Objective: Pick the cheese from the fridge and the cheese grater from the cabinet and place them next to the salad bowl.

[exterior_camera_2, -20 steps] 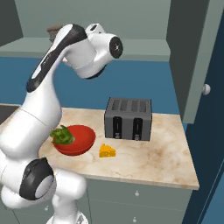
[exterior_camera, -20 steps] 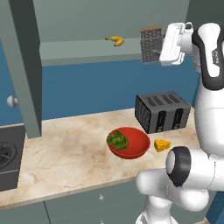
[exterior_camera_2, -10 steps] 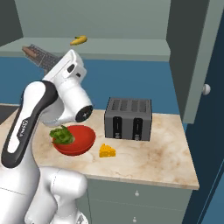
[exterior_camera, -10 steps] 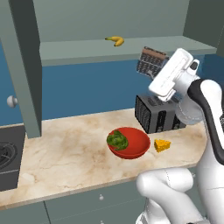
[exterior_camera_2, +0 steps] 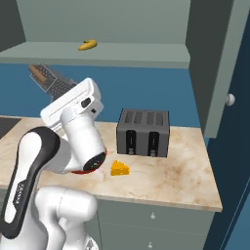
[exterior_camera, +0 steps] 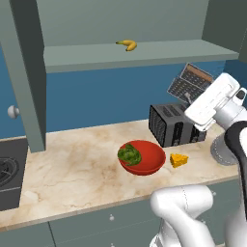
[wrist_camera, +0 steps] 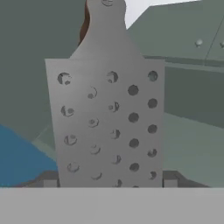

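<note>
Above the toaster (exterior_camera: 174,124), tilted grey cheese grater (exterior_camera: 188,84)

Even, flat rendered light fills the scene, bright and without glare. No clear shadows lie under the shelf (exterior_camera: 144,53) or beside the toaster (exterior_camera: 176,124) on the counter (exterior_camera: 72,164). Edges stay straight; the close hand view looks slightly soft and blurred.

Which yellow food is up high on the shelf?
The banana, curved and alone on the cabinet shelf. The cheese is a holey wedge down on the counter.
</note>
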